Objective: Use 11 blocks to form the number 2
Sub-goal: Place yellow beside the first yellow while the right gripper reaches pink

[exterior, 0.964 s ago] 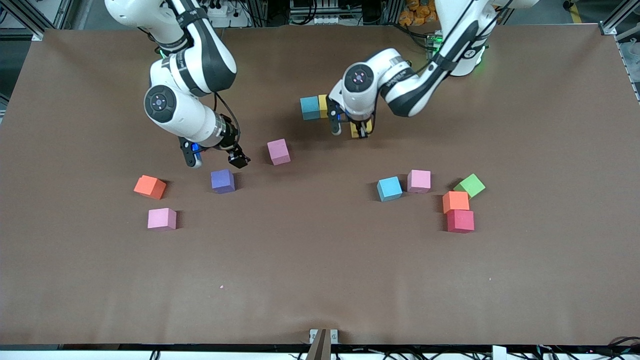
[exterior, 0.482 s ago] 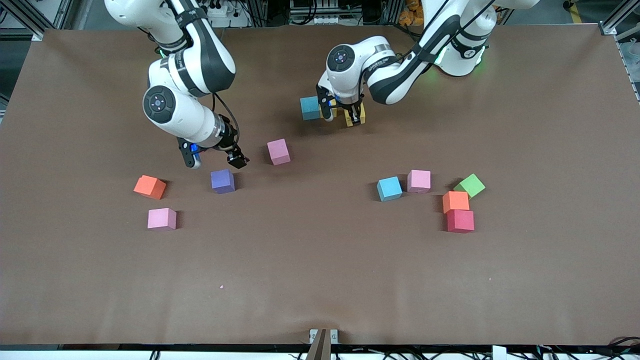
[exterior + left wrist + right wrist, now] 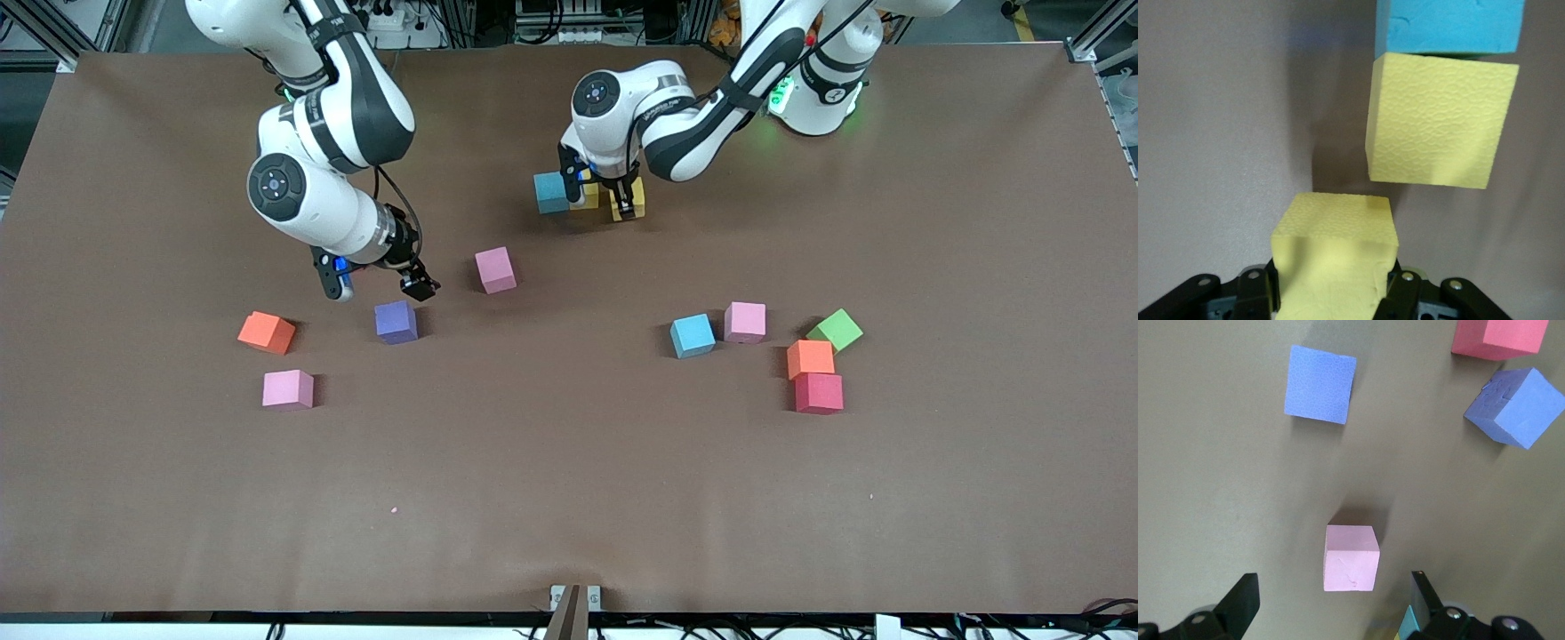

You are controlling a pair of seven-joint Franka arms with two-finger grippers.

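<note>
Two yellow blocks so far: left gripper (image 3: 625,197) clamped on one (image 3: 633,197), just beside the placed one (image 3: 1438,120). Right gripper (image 3: 378,286) hangs wide open above the table (image 3: 569,498).

We are two white arms with rounded shells and black bands at our joints. Each elbow cap bears a small dark disc with a violet centre. Black cables loop beside our wrists, where blue lights glow. Our fingers are black. A green light glows at the left base.
</note>
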